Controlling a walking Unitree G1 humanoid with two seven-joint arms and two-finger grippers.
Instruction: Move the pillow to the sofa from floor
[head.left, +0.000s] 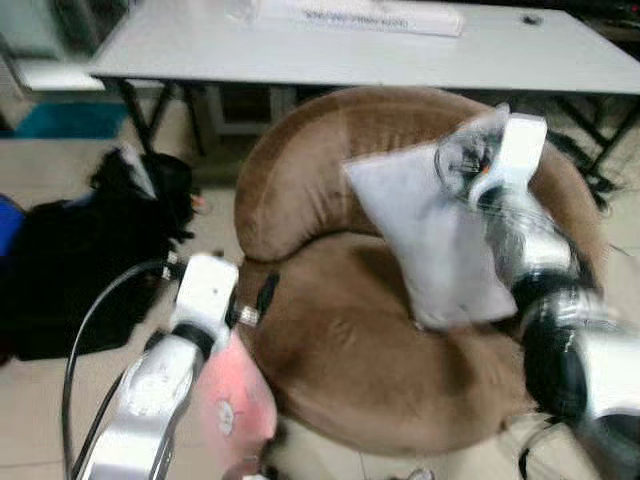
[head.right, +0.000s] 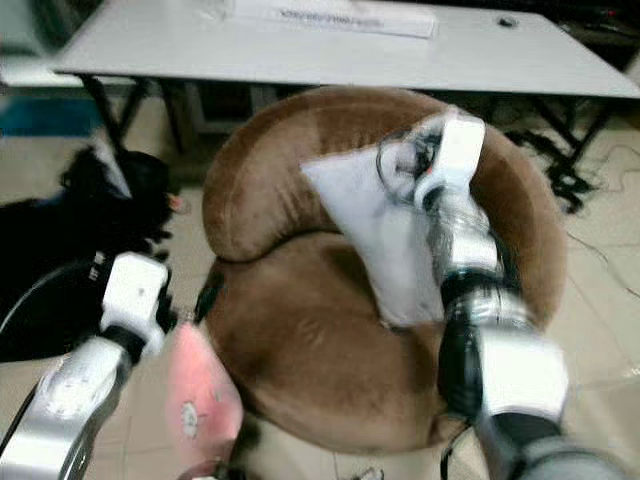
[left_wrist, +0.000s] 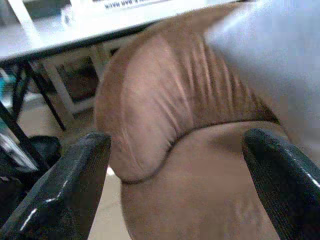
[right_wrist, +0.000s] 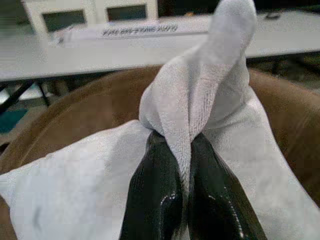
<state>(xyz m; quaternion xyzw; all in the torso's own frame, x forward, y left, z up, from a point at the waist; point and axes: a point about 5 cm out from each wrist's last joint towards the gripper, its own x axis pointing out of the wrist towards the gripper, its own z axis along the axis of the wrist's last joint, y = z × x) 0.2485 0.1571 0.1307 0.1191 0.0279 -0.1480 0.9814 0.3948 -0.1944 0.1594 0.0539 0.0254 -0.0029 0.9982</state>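
Observation:
A light grey pillow (head.left: 430, 240) hangs over the round brown sofa (head.left: 330, 350), its lower corner resting on the seat and its body leaning toward the backrest. My right gripper (right_wrist: 184, 150) is shut on the pillow's upper corner, with the cloth (right_wrist: 200, 100) bunched between the two black fingers. My left gripper (left_wrist: 175, 155) is open by the sofa's left front edge, facing the brown backrest (left_wrist: 155, 100), with nothing between its fingers. The left arm (head.left: 190, 330) sits low at the sofa's left side.
A long grey table (head.left: 350, 50) stands right behind the sofa. A black bag (head.left: 90, 250) lies on the floor to the left. Something pink (head.left: 235, 400) lies on the floor at the sofa's left front. Cables (head.right: 575, 170) trail on the right.

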